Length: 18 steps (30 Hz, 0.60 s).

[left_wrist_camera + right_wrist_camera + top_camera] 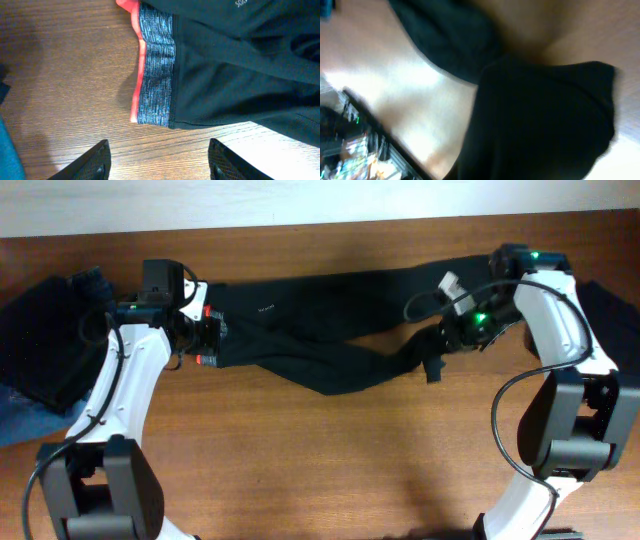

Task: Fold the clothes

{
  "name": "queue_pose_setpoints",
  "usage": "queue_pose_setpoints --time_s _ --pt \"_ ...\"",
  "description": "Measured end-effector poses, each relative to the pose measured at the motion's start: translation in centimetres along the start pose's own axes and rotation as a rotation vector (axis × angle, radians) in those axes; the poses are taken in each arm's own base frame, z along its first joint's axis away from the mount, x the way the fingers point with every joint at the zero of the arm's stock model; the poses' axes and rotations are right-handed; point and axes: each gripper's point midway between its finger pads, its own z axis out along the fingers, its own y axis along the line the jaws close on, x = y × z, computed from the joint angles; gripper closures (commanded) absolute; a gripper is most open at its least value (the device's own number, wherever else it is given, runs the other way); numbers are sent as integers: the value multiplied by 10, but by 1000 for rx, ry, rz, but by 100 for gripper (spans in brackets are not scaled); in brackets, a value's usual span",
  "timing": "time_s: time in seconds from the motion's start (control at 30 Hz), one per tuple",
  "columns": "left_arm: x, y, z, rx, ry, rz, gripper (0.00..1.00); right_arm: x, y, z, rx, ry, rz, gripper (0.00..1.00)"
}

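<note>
Trousers (pixel 320 320): stretched along far half of the table (pixel 320 470), grey waistband (pixel 156 75) toward table's left.
Left gripper (pixel 159 152): table's left, jaws wide, empty.
Right gripper (pixel 445 335): table's right, against black cloth; grip unclear.

A brown wooden table (pixel 330 470).
The black trousers (pixel 320 295) lie stretched along it; a dark garment (pixel 45 330) lies at its left edge.

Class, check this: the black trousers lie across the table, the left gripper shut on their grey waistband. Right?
No. The left gripper is open, short of the grey waistband, as the left wrist view shows; its fingers stand apart over bare wood. The black trousers do lie across the table.
</note>
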Motion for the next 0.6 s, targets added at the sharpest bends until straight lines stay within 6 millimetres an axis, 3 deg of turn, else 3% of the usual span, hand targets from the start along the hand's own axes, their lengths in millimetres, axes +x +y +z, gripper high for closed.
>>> queue_pose_setpoints --time_s 0.1,0.17,0.2,0.3,0.4,0.6 --pt "2 -1 4 4 11 0 38 -12 -19 -10 43 -69 86 95" --pt "2 -1 5 6 14 0 37 -14 -37 -18 84 -103 204 81" --pt "2 -1 5 6 15 0 37 -13 -46 -22 102 -118 265 69" --pt "3 -1 6 6 19 -1 37 -10 -69 -35 140 -162 442 55" --pt "4 -1 7 7 21 -1 36 -2 -82 -43 154 -175 562 53" --pt "4 -1 7 7 22 -1 37 9 -80 -42 152 -138 636 53"
